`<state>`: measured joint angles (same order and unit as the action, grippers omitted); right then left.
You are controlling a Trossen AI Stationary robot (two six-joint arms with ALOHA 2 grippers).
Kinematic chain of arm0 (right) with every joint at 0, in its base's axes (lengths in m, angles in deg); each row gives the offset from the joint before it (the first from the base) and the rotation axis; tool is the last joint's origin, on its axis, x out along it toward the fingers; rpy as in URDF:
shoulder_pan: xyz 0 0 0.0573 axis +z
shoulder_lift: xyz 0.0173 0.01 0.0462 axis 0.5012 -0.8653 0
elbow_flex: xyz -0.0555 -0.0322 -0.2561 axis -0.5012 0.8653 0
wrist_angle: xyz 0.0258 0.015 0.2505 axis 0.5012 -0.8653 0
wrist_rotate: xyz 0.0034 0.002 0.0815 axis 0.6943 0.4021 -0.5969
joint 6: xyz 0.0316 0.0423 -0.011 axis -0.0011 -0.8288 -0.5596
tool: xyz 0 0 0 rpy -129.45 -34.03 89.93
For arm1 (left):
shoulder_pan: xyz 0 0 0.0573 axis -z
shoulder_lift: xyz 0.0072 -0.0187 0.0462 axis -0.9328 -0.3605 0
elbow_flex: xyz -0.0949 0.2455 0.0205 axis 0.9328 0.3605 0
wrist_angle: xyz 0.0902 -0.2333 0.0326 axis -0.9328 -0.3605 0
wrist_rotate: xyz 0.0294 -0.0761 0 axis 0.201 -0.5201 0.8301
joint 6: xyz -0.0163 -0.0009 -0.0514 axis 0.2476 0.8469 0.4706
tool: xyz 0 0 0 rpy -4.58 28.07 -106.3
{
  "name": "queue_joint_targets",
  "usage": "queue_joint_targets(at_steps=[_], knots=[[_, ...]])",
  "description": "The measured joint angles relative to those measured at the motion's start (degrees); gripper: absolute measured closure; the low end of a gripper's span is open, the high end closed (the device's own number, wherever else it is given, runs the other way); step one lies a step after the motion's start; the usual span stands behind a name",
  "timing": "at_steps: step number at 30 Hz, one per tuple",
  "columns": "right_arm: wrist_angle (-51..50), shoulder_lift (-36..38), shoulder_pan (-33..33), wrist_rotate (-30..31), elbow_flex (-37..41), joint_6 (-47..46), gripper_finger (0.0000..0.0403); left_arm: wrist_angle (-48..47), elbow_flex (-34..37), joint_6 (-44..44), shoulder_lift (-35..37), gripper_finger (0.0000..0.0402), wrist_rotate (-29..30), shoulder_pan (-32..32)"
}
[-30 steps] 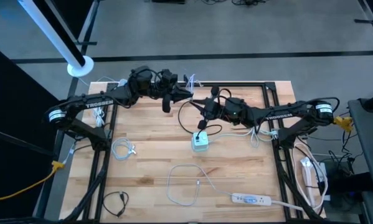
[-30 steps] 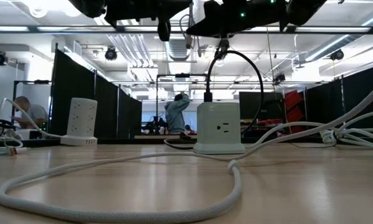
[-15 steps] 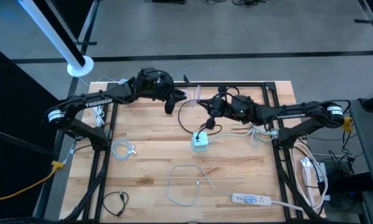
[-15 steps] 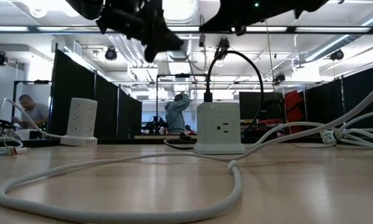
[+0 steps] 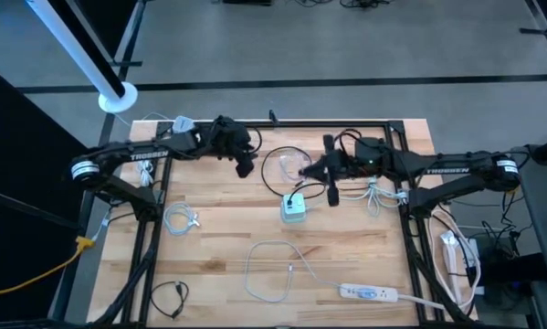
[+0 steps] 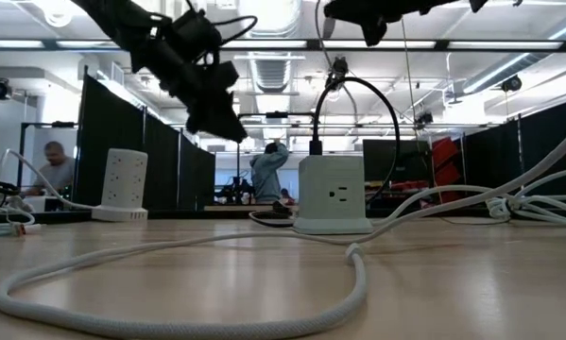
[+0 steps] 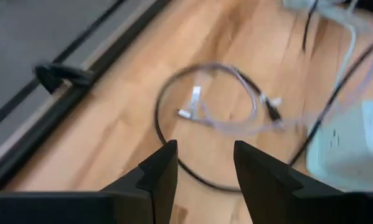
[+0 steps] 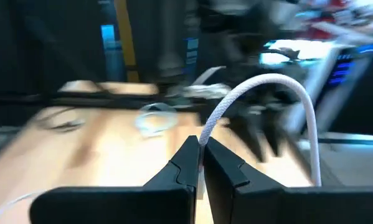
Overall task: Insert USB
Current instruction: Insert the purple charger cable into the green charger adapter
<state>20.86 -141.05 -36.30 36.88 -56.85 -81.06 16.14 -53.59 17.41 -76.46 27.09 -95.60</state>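
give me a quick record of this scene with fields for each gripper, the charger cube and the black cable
left gripper: open, empty, above the table's far side
right gripper: shut, a white cable between its fingers, raised beside the cube
charger cube: white, upright, mid-table
black cable: plugged into the cube's top, arching over to the table

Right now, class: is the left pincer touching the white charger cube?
Apart. The high view shows the left pincer raised beside the table's rear, bare wood separating it from the charger cube.
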Motion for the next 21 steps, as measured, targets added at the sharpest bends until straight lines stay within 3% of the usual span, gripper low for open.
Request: queue_joint_targets(at_steps=[6, 13, 21], knots=[[-2.9, -0.13, 4.4, -2.06, 0.35, -1.03, 0.04, 10.41, 7.69, 1.4, 0.0, 0.0281, -9.77, 2.83], [-2.16, -1.2, 8.09, -1.59, 2.01, -6.09, 0.0401, 32.59, 17.75, 4.52, 0.0, 0.0298, -10.38, 8.05], [16.12, -0.84, 4.34, 2.66, 2.09, -17.46, 0.0401, 48.38, 18.95, 10.55, 0.0, 0.0297, -10.54, 9.43]])
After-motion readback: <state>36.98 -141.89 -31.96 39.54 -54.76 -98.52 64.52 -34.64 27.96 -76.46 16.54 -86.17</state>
